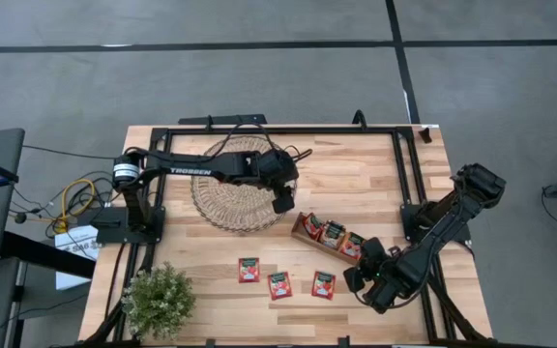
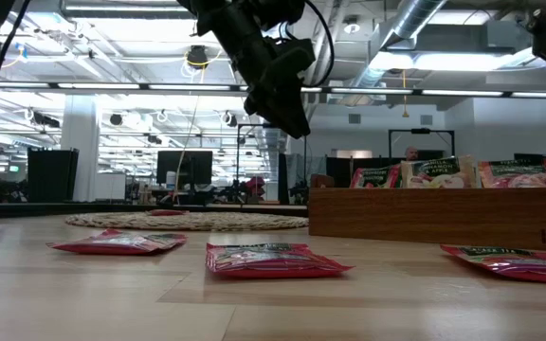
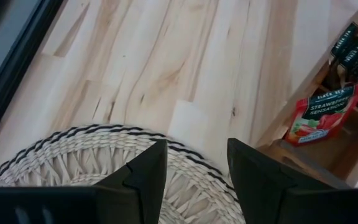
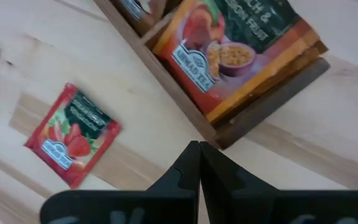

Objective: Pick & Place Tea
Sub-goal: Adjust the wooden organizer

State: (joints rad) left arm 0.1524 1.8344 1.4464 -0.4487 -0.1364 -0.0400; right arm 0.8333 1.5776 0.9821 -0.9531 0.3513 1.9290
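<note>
Over the near-tray edge of the round woven wicker mat (image 1: 238,193), the left gripper (image 1: 283,201) hangs with fingers spread and empty, apparently positioned between mat and tray for a transfer. Three flat red tea sachets (image 1: 279,284) lie on the pale wooden surface (image 1: 356,184) in front of the narrow brown wooden tray (image 1: 329,235), which holds more sachets upright. The right gripper (image 1: 358,277), fingers pressed together, waits beside the tray's end.
</note>
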